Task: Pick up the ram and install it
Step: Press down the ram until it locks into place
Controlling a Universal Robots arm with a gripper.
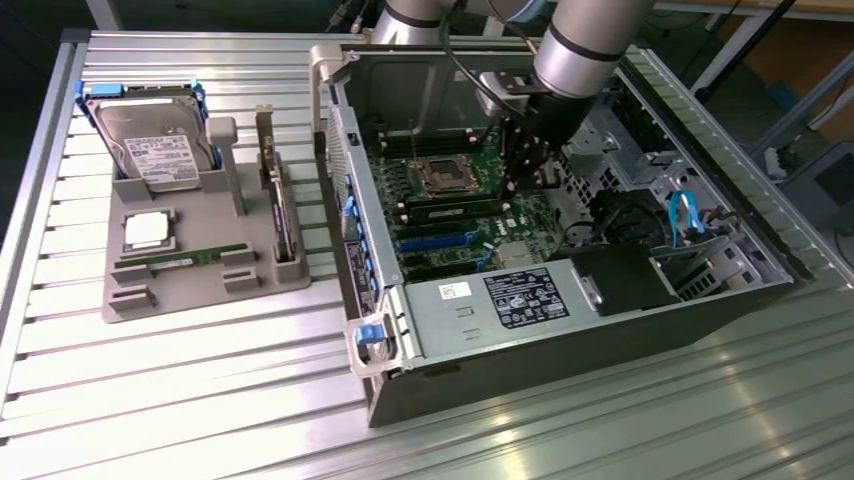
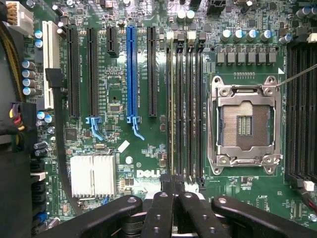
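Your tool is closed, fingers pressed tight together. It's inside the open PC case, low over one end of the memory slots, just beside the open CPU socket. One ram lies flat in the grey tray, toward the bench edge on the exterior view's left, well apart from the tool. A thin green strip in the slots looks like a second stick, but I can't confirm that.

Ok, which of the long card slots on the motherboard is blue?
The blue slot, second out from the memory slots; the slots beside it are black.
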